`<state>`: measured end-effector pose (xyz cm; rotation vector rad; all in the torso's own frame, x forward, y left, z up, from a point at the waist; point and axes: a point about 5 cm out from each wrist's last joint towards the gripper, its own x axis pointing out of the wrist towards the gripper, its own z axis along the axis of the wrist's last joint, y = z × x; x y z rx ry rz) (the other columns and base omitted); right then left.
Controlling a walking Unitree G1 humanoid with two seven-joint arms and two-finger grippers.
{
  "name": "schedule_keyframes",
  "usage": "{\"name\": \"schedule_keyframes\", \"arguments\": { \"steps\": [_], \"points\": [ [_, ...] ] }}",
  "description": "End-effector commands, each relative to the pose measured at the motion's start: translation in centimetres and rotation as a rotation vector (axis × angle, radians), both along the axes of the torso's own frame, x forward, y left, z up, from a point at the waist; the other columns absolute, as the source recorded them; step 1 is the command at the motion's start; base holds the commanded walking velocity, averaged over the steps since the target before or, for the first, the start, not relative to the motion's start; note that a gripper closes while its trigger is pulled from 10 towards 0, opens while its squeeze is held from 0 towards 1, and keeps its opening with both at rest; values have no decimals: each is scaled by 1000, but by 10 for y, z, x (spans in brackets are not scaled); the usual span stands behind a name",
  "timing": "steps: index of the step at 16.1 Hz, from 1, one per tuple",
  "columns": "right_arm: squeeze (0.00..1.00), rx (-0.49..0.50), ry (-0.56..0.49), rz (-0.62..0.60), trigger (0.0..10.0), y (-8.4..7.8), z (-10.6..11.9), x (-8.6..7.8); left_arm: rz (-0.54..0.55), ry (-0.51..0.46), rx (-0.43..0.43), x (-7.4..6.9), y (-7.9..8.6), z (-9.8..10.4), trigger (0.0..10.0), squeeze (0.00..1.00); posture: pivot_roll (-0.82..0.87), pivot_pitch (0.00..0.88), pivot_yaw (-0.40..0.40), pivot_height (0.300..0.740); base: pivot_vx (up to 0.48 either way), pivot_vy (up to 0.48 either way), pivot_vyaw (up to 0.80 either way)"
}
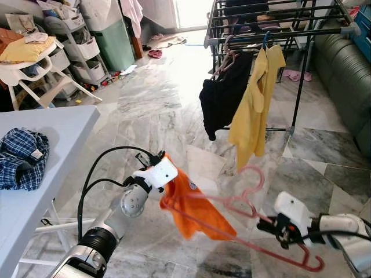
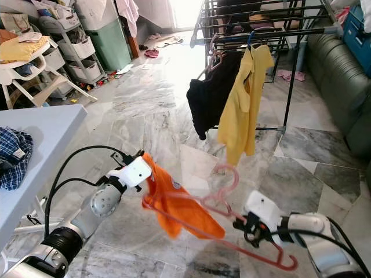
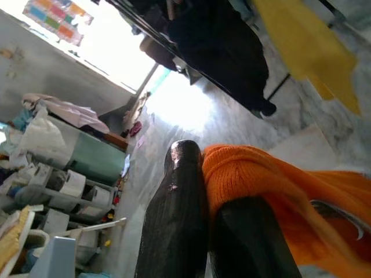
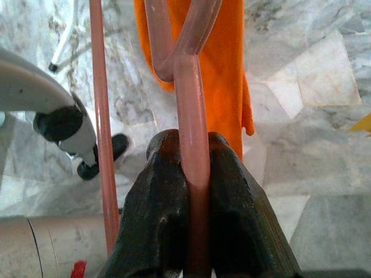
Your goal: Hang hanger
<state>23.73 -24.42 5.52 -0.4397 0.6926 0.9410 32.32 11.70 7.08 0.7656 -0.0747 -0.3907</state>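
Left eye view: one pink hanger (image 1: 255, 229) is held over the marble floor (image 1: 156, 110), with one orange garment (image 1: 194, 202) held by the left gripper. Two garments, one black (image 1: 223, 95) and one yellow (image 1: 252, 110), are counted on one drying rack (image 1: 278, 29); its top is cut off. One checked cloth (image 1: 20, 156) lies on the table (image 1: 52, 130).

Left wrist view: the left gripper (image 3: 211, 202) is seen with both fingers (image 3: 177, 214) pressed together on the orange garment's edge; the hanger is hidden.

Right wrist view: the right gripper (image 4: 194, 168) is clamped on the hanger's pink bar, which runs between the fingers (image 4: 159, 202); the hook is cut off.
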Motion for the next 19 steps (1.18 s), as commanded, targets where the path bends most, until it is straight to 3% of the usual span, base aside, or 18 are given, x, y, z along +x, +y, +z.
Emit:
{"name": "schedule_keyframes", "arguments": {
  "steps": [1,5,10,14,16,18,19],
  "points": [
    [0,3,-28,24,10000,6,3,3,20,-34,-25,7,5,11,10000,0,-122,0,159,740,0,0,0],
    [0,-40,-162,1,10000,8,16,20,-4,-20,-21,5,9,10,10000,0,-115,0,163,740,0,0,0],
    [0,-80,-213,10,10000,1,28,28,25,20,30,3,19,2,10000,0,-111,0,161,740,0,0,0],
    [0,26,-195,92,10000,12,42,20,70,44,83,5,29,-4,10000,0,-115,0,161,740,0,0,0],
    [0,158,-240,57,10000,17,57,24,88,65,110,5,33,-8,10000,0,-118,0,161,740,0,0,0],
    [0,156,-277,-13,10000,10,59,31,111,85,131,4,37,-13,10000,0,-120,0,162,740,0,0,0],
    [0,88,-270,-20,10000,5,52,30,113,85,132,3,38,-13,10000,0,-119,0,163,740,0,0,0]
  ]
}}
